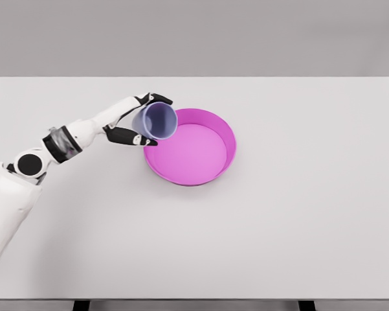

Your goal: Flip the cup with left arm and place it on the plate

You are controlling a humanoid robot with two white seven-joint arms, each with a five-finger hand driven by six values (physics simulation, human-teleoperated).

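One left robot hand gripping translucent lavender cup, tilted sideways above magenta plate's left rim, over white table. Mid-flip, seemingly. Next: finish rotating upright, lower onto plate floor, release.

No readable text, label, brand, number or sign appears on any surface: the cup, the plate, the table and the robot arm all carry plain, unmarked finishes
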